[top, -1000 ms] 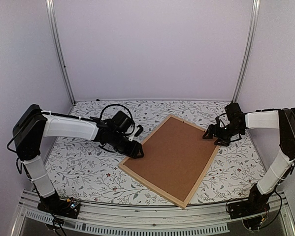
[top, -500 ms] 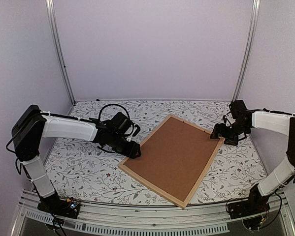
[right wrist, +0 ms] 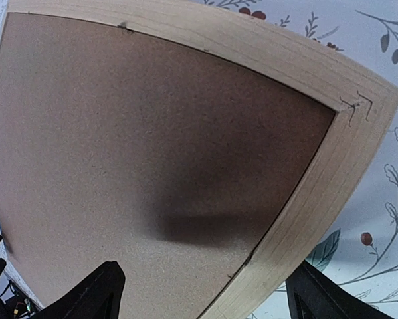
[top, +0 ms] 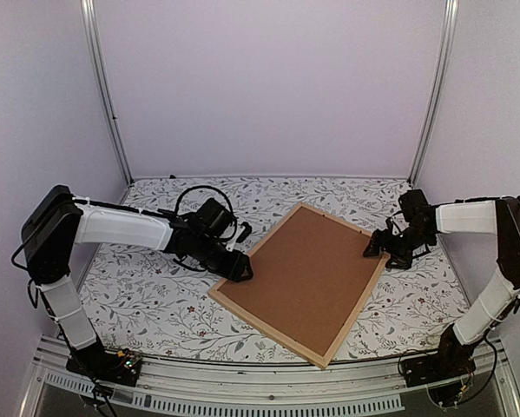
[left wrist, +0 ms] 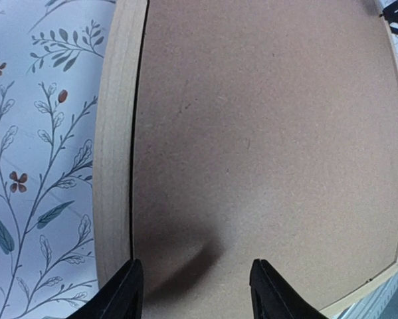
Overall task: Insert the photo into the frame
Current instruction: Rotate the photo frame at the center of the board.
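Observation:
The frame (top: 266,332) of light wood lies flat on the table, back side up, with the brown backing board (top: 303,278) filling it. The photo is hidden. My left gripper (top: 240,271) is open and empty, low over the frame's left corner. In the left wrist view its jaws (left wrist: 195,292) straddle the board (left wrist: 265,133) beside the wood strip (left wrist: 112,166). My right gripper (top: 377,246) is open and empty at the frame's right corner. In the right wrist view its jaws (right wrist: 199,299) span the board (right wrist: 119,133) and the wood strip (right wrist: 318,179).
The table has a floral-patterned cover (top: 147,295). White walls and two metal posts (top: 108,95) close in the back and sides. A black cable loop (top: 194,193) arches over the left wrist.
My right gripper drew back to the right, then returned lower to the frame's right corner. My left gripper shifted only slightly at the left corner. The frame has not moved.

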Action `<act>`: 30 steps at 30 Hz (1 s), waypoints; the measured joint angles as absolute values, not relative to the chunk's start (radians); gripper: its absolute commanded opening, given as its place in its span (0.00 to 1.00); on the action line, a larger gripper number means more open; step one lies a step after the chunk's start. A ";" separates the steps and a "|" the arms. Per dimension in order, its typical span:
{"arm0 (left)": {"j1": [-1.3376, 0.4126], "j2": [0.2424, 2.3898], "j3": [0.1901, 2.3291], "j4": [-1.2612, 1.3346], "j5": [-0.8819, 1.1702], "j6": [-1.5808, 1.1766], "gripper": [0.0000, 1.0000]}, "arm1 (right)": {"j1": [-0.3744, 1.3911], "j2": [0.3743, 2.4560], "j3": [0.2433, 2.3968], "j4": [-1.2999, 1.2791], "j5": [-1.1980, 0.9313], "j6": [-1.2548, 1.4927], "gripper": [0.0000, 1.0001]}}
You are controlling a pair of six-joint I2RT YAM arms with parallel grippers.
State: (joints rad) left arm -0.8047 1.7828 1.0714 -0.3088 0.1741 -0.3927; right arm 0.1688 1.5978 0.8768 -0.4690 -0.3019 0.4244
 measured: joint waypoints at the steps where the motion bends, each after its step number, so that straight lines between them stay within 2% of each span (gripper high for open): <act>1: -0.806 1.785 1.071 -0.307 0.180 -0.392 0.56 | 0.169 1.606 0.876 -0.461 -0.311 0.427 0.87; 13: -0.821 1.798 1.071 -0.280 0.201 -0.390 0.57 | 0.167 1.657 0.884 -0.405 -0.340 0.438 0.87; 25: -0.835 1.792 1.072 -0.312 -0.020 -0.388 0.62 | 0.167 1.678 0.897 -0.381 -0.353 0.432 0.87; 30: -0.835 1.796 1.074 -0.317 -0.031 -0.376 0.62 | 0.167 1.682 0.902 -0.381 -0.354 0.430 0.87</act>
State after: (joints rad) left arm -0.8349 1.7962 1.0740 -0.3168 -0.0311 -0.3759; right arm 0.1669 1.6821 0.9020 -0.3813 -0.3542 0.4301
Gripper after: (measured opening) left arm 0.620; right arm 0.873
